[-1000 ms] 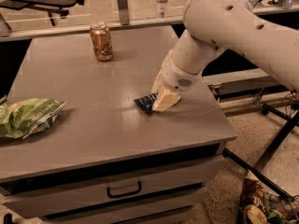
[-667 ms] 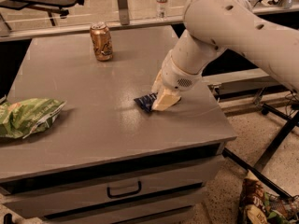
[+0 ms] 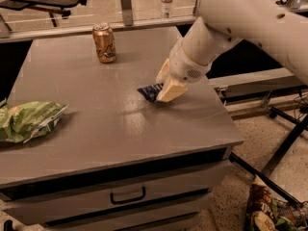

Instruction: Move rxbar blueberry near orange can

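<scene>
Judging by its wrapper, the bar [image 3: 147, 91] is light, thin, slick and bendy; I'd pinch it across its narrow width. It hangs just above mid-table [image 3: 96, 129], its right end in the claw [image 3: 161, 88]. The claw has clamped it. The can [image 3: 104, 43] stands well apart.

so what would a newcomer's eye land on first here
The big white arm reaching in from the upper right, with its tool down at the dark blue rxbar blueberry near the middle of the grey table. Next comes the orange can, upright towards the far edge, and a crumpled green chip bag at the left edge.
</scene>
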